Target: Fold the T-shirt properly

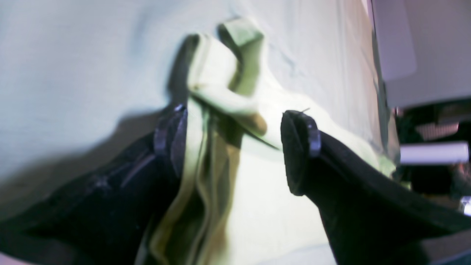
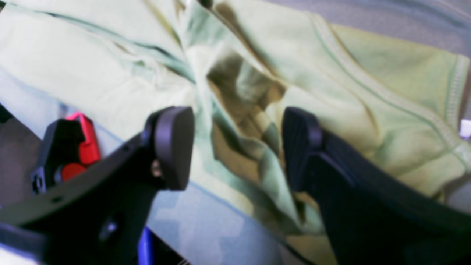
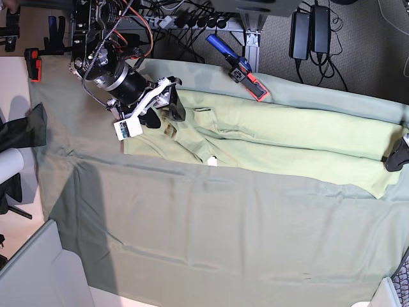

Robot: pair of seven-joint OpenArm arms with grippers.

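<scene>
The light yellow-green T-shirt [image 3: 287, 137] lies stretched across the far half of the grey-green table cloth [image 3: 192, 243], with a small white tag [image 3: 211, 161] on its near edge. My right gripper [image 3: 163, 110] is at the shirt's left end. In the right wrist view it [image 2: 237, 147] is open, with bunched shirt fabric [image 2: 243, 95] between the jaws. My left gripper [image 3: 396, 155] is at the shirt's right end, at the frame edge. In the left wrist view it [image 1: 235, 143] is open, with a raised fold of the shirt [image 1: 217, 84] beside one finger [image 1: 173, 136].
A blue, black and red clamp [image 3: 239, 67] sits on the cloth's far edge, just behind the shirt. Another red clamp [image 3: 32, 64] is at the far left corner. Cables and power bricks [image 3: 310, 29] lie beyond the table.
</scene>
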